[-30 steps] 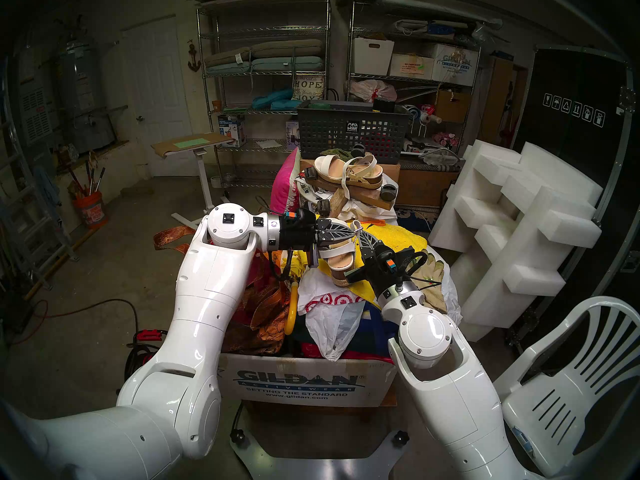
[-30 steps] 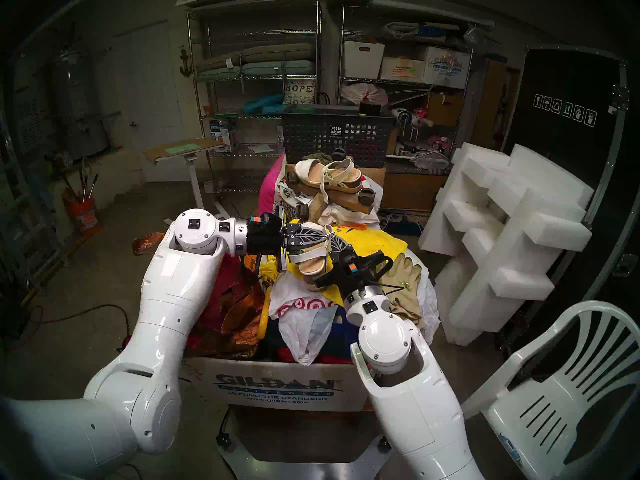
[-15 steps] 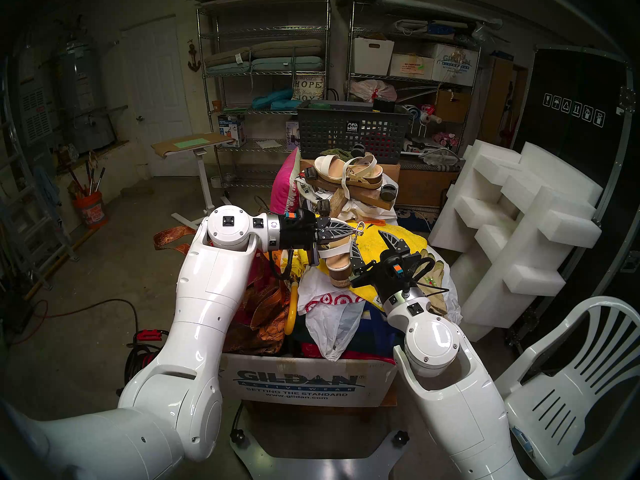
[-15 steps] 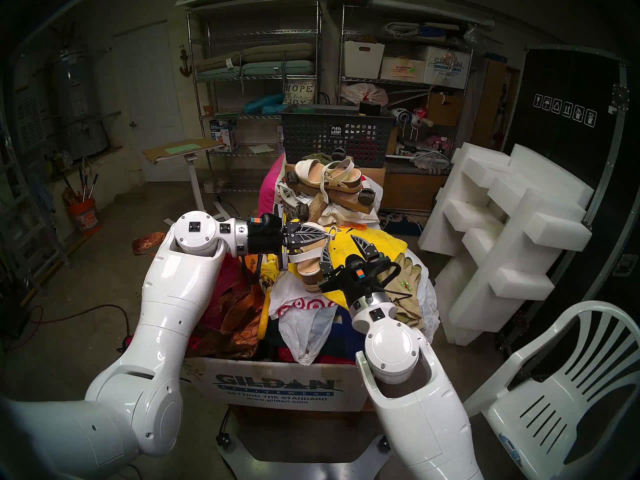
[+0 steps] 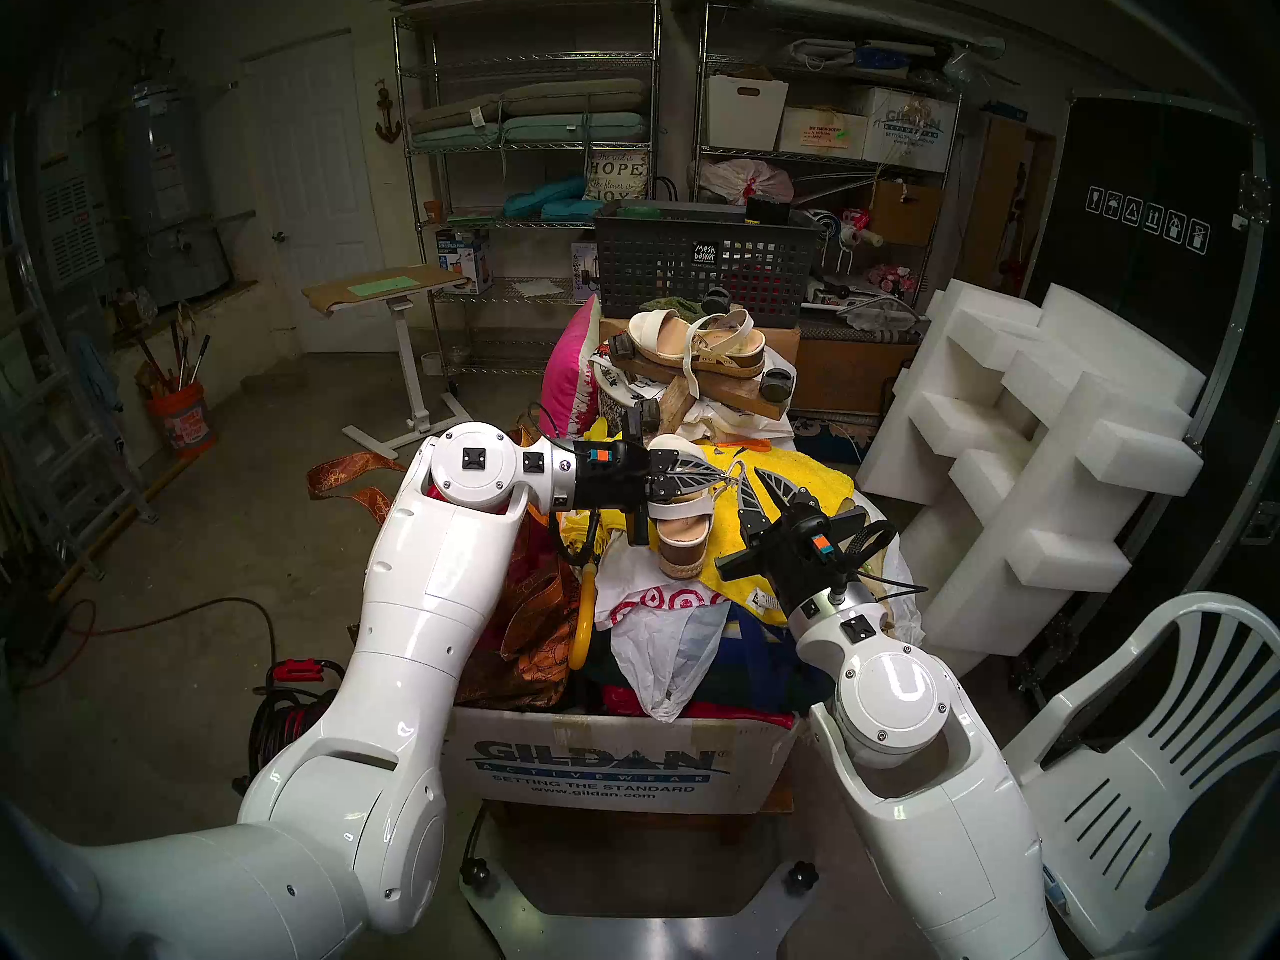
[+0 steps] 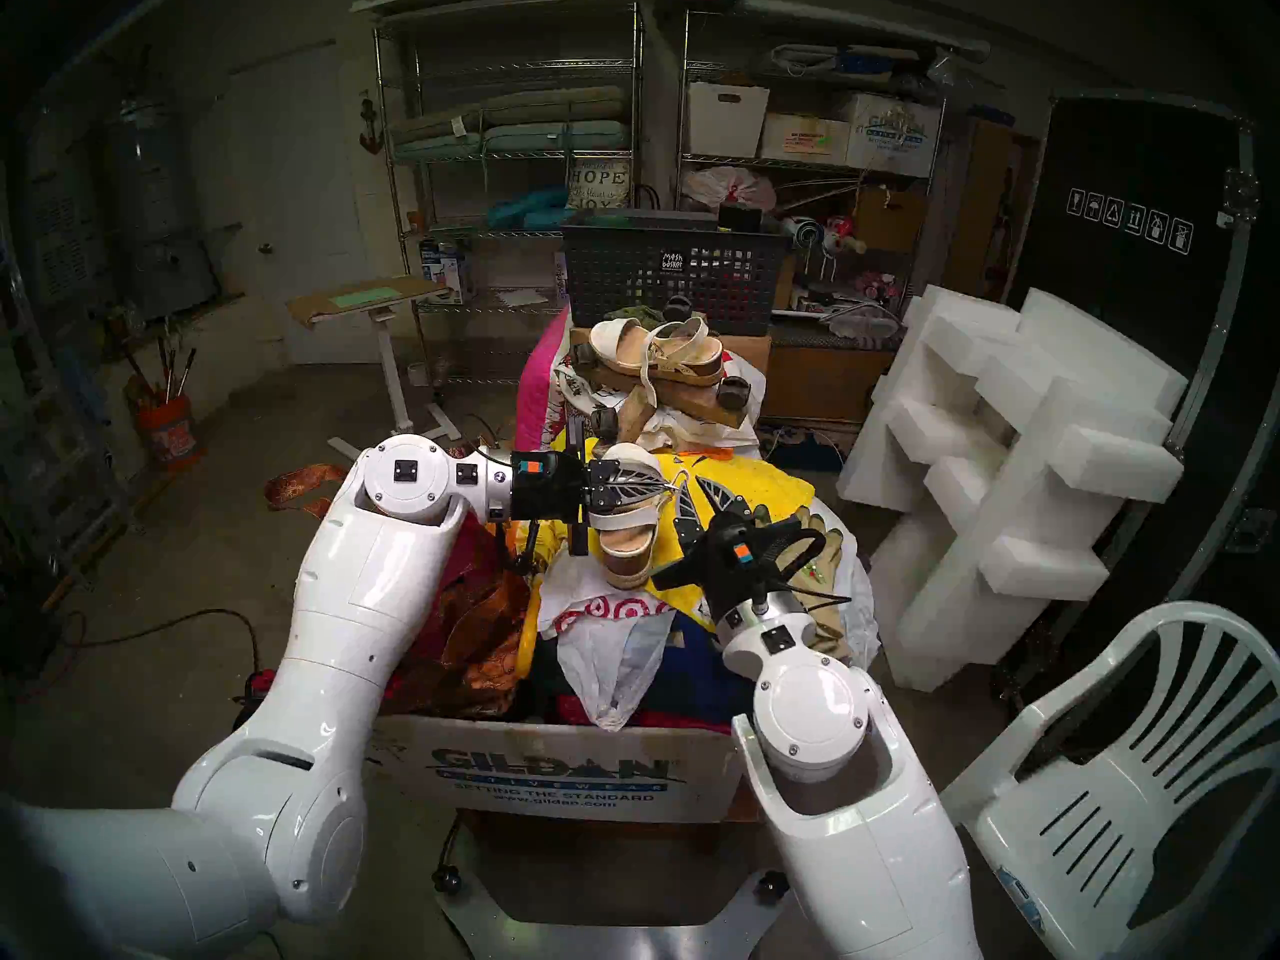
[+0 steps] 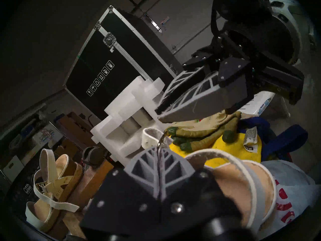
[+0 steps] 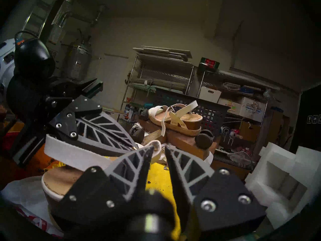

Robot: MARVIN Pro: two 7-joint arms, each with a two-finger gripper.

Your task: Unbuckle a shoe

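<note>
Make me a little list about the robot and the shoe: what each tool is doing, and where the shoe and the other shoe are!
shoe: wedge sandal with white straps, standing on the yellow cloth atop a pile of clutter
left tool: shut on the sandal's thin strap, by the buckle
right tool: partly open, holding nothing, just right of the strap
other shoe: matching wedge sandal farther back, on a wooden board
nearby: gloves on the cloth

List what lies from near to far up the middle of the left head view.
Cardboard box → plastic bag → wedge sandal → second wedge sandal → mesh basket → wire shelves.
</note>
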